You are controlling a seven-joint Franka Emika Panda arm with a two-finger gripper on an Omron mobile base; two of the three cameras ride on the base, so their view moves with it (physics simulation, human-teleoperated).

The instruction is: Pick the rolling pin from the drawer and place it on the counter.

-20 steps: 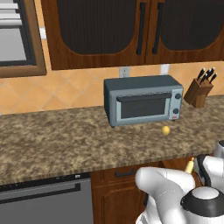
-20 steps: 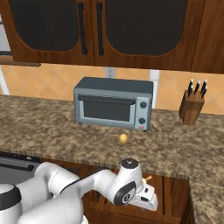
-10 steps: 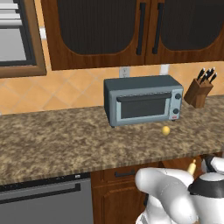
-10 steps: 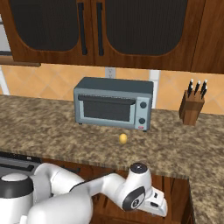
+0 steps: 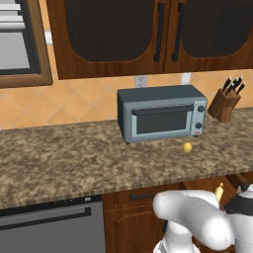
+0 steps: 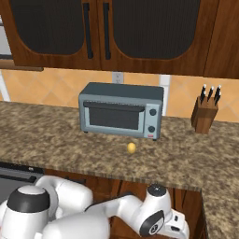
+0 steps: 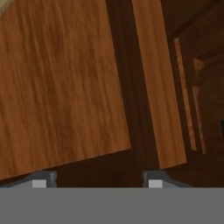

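Two fingertips (image 7: 43, 178) stand apart at the bottom of your hand view, with bare reddish-brown wood of the drawer (image 7: 61, 87) between and ahead of them, so your gripper (image 7: 94, 180) is released and grasping nothing. From the left base view you can see the rolling pin (image 5: 219, 190) as a pale tan tip poking up just past the white arm, below the front edge of the counter (image 5: 74, 163) and beside the lower cabinets; the arm hides the rest of the pin. Your arm bends low in front of the cabinets, under the counter edge, in both base views. On the counter sits a grey toaster oven (image 5: 160, 113), with a small yellow fruit (image 5: 187, 147) just in front of it and a knife block (image 5: 225, 101) well off to its right, against the tiled wall.
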